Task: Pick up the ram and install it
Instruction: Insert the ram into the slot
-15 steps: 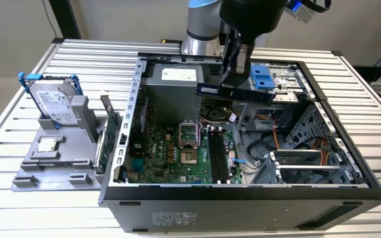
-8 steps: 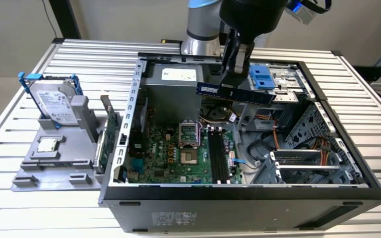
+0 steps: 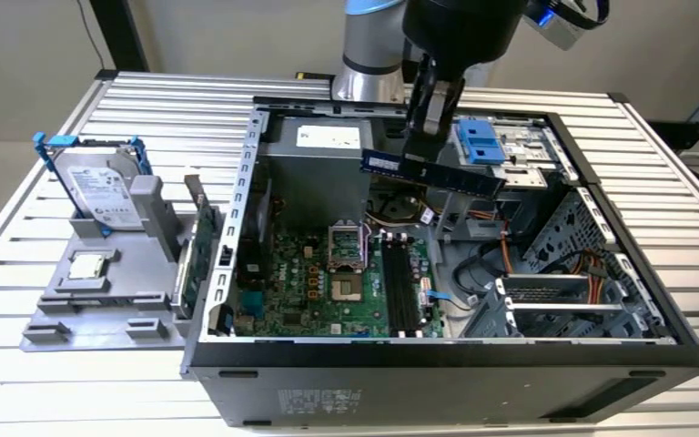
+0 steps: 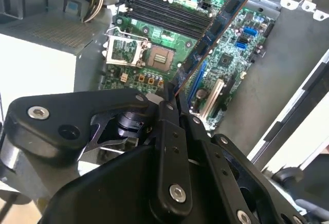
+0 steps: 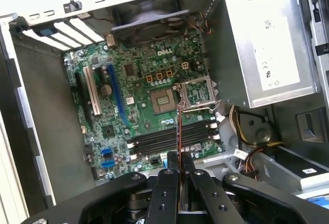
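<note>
Ram (image 3: pixel 432 172), pinched in the gripper's (image 3: pixel 428 138) closed fingers above the open case (image 3: pixel 447 351), likely needs squaring with the black slots (image 3: pixel 400 287) before any even downward press.

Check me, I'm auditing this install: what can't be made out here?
- The ram: faces unseen, edge-on in the first wrist view.
- Its gripped end: covered by the gripper in the second wrist view.
- Latches of the black slots: too small in the exterior view.
- The arm: cut off by that view's top edge.
</note>
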`<state>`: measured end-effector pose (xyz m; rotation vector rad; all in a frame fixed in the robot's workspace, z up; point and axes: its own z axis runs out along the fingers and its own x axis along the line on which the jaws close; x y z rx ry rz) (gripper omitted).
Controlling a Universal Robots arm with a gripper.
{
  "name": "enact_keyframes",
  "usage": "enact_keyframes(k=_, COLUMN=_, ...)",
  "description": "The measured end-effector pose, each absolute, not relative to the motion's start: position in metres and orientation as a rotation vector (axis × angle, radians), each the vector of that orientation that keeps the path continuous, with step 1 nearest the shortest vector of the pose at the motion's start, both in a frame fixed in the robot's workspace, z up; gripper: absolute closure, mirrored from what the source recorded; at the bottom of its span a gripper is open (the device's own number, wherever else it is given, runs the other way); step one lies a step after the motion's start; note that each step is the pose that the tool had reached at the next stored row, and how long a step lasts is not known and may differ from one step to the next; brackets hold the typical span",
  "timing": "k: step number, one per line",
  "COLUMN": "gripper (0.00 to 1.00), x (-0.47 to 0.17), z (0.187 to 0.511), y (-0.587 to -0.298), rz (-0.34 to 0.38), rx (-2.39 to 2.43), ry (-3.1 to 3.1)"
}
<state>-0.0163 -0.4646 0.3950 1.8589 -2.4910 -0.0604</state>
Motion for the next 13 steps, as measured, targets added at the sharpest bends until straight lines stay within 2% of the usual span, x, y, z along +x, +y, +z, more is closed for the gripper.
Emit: enact_keyframes(k=13, gripper=1.00, x=-0.0163, z=0.3932, y=-0.4646, rz=-0.066, rx=1.607, ry=-2.664)
